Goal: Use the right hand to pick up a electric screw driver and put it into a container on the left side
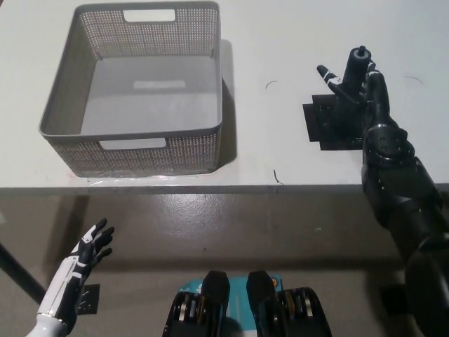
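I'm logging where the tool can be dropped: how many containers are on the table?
1: the grey mesh basket on the table's left part, across from the electric screwdriver at the right.

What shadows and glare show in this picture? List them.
Head view: the basket casts a soft shadow to its right on the table; a pale glare patch lies on its floor; the black right hand blends with the screwdriver and dark mat; left hand sharp.

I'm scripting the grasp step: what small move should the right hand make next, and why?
Probably close the right hand around the electric screwdriver: the tool stands upright on the black mat with the hand right beside it, and the basket holds nothing.
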`<move>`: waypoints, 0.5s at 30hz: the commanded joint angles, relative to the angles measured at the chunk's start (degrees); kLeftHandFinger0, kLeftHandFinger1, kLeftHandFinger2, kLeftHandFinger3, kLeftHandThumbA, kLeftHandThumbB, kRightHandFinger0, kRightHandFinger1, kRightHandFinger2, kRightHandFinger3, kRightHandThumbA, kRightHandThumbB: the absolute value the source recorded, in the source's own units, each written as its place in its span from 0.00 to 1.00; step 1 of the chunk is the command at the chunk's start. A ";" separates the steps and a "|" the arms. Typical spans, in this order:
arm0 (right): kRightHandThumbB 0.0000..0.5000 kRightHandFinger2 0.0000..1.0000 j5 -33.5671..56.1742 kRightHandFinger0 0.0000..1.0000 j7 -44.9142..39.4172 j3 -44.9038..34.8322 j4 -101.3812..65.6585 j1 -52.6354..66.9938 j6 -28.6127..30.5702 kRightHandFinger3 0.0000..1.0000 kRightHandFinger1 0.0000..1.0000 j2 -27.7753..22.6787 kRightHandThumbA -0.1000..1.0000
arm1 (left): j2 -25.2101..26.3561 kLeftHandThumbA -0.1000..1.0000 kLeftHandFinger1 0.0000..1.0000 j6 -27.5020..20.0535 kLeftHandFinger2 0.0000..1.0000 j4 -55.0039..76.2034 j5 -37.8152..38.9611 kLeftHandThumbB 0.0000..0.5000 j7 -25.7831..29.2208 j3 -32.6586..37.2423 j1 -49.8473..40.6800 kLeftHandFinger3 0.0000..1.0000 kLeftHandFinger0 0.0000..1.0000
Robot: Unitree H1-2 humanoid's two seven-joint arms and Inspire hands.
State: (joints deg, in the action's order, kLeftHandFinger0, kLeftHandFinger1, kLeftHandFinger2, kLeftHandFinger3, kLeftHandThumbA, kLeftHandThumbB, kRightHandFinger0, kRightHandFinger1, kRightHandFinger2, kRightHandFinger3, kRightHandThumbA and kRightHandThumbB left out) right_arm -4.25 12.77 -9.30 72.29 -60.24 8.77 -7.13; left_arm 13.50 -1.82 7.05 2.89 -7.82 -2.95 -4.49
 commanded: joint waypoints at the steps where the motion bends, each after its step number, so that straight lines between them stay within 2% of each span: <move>1: 0.90 1.00 2.04 1.00 0.98 -0.29 2.08 -5.19 3.10 1.00 1.00 -1.57 0.92 | 1.41 1.00 1.00 -2.21 1.00 1.45 1.31 0.62 -1.46 -0.40 -0.11 1.00 1.00; 5: 0.92 1.00 2.53 1.00 1.54 -0.27 4.47 -6.70 1.99 1.00 1.00 -1.70 0.87 | 1.71 1.00 1.00 -2.13 1.00 1.49 1.21 0.66 -1.73 -0.36 -0.04 1.00 1.00; 6: 0.97 1.00 2.93 1.00 3.22 -0.66 5.39 -7.38 1.89 1.00 1.00 -1.43 0.82 | 1.72 1.00 1.00 -2.34 1.00 1.17 1.53 0.66 -1.90 -0.44 0.14 1.00 1.00; 8: 1.00 1.00 3.33 1.00 4.81 -0.95 6.06 -7.73 2.32 1.00 1.00 -1.26 0.76 | 1.76 1.00 1.00 -2.12 1.00 1.14 1.68 0.66 -2.08 -0.46 0.31 1.00 1.00; 9: 1.00 1.00 3.12 0.99 6.90 -0.69 7.01 -8.13 2.73 1.00 0.98 -1.09 0.69 | 1.74 1.00 1.00 -1.94 1.00 1.06 1.84 0.66 -2.23 -0.47 0.52 1.00 1.00; 10: 0.99 0.88 3.35 0.85 7.94 -0.90 7.46 -8.22 3.16 1.00 0.83 -0.91 0.63 | 1.70 1.00 1.00 -2.04 1.00 0.91 1.97 0.67 -2.36 -0.45 0.53 1.00 1.00; 11: 1.00 0.68 3.42 0.52 8.55 -0.89 7.84 -8.27 3.16 1.00 0.54 -0.74 0.60 | 1.64 1.00 1.00 -2.11 1.00 0.83 1.74 0.69 -2.32 -0.40 0.44 1.00 1.00; 12: 1.00 0.61 3.35 0.40 8.93 -0.74 8.14 -8.22 2.92 1.00 0.47 -0.64 0.60 | 1.55 1.00 1.00 -2.20 1.00 0.71 1.32 0.70 -2.22 -0.31 0.36 1.00 1.00; 13: 1.00 0.46 3.32 0.20 9.59 -0.61 8.55 -8.56 2.01 1.00 0.29 -0.43 0.59 | 1.57 1.00 1.00 -2.28 1.00 0.68 1.30 0.68 -2.30 -0.26 0.33 1.00 1.00; 14: 1.00 0.36 2.78 0.10 11.02 -0.09 8.91 -8.54 1.38 0.76 0.22 -0.38 0.55 | 1.43 1.00 1.00 -2.22 1.00 0.75 0.97 0.68 -2.26 -0.07 0.14 1.00 1.00; 15: 0.88 0.24 2.82 0.00 12.97 -0.15 9.30 -8.74 0.84 0.32 0.10 -0.23 0.40 | 1.29 1.00 1.00 -2.19 1.00 0.80 0.44 0.68 -2.11 0.15 0.00 1.00 1.00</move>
State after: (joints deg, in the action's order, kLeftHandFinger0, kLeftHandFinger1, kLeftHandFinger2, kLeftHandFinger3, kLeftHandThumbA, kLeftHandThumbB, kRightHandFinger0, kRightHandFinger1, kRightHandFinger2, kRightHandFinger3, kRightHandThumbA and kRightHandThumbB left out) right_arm -2.22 18.85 -9.61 80.99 -64.35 8.87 -7.23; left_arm 13.81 -1.88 7.03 3.73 -9.18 -3.04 -4.48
